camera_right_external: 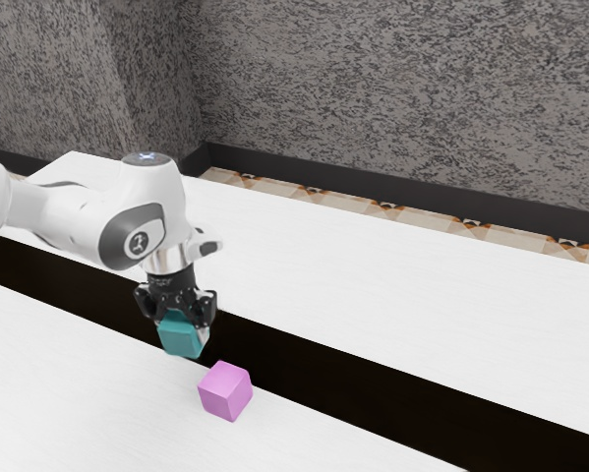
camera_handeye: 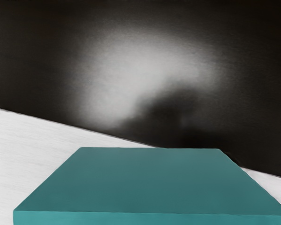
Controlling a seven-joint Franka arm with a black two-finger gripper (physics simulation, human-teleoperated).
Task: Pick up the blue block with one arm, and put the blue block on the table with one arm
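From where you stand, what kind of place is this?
Probably an indoor room, maybe for practising with blocks. I can see a speckled grey wall, a patterned floor and a white table with a dark band across it.

Blue block (camera_right_external: 183, 339): teal, plain-faced, upper face flat. Located at the lower end of the gripper (camera_right_external: 184, 328). Contact with table (camera_right_external: 68, 393) cannot be determined.

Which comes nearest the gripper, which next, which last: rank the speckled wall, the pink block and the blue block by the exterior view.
1. Blue block: right at the gripper.
2. Pink block: on the table, just toward the exterior view's right of the blue one.
3. Speckled wall: beyond the table.
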